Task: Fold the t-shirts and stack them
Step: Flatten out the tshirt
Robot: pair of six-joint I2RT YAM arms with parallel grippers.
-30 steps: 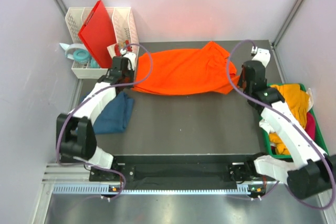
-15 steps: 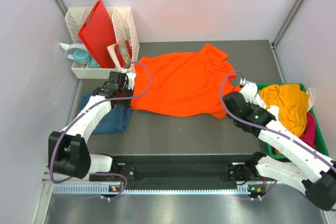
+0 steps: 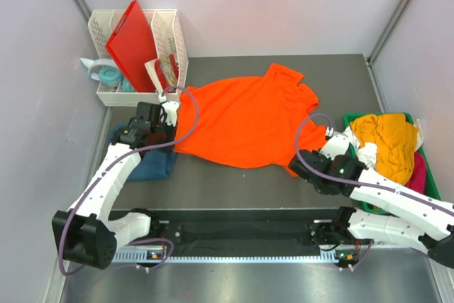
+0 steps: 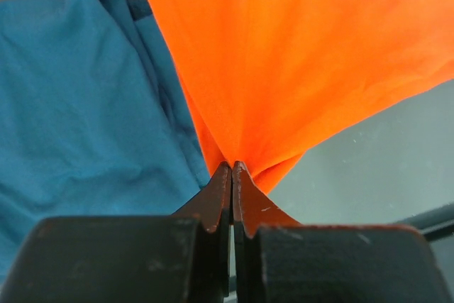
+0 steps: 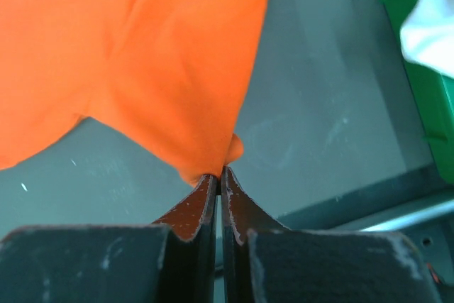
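A bright orange t-shirt (image 3: pixel 245 118) lies spread across the middle of the dark table, stretched between both arms. At its left edge my left gripper (image 3: pixel 172 133) is shut on a pinch of the orange cloth (image 4: pixel 298 54). My right gripper (image 3: pixel 306 155) is shut on the shirt's near right corner (image 5: pixel 191 97). A dark teal-blue t-shirt (image 3: pixel 152 161) lies folded under the left arm, and fills the left of the left wrist view (image 4: pixel 78 111). More shirts, mustard-yellow (image 3: pixel 386 140), pink (image 3: pixel 420 168) and white (image 3: pixel 366 152), are heaped at the right.
The green bin (image 3: pixel 425 193) holding the heaped shirts stands at the table's right edge; its wall (image 5: pixel 418 76) shows in the right wrist view. A white basket (image 3: pixel 170 33) with a stiff red board (image 3: pixel 133 40) stands at the back left. A tape roll (image 3: pixel 106 74) lies beside it.
Both grippers have drawn the orange shirt toward the near edge, and it has spread from a bunched strip into a flatter sheet. The right arm dropped low beside the bin.
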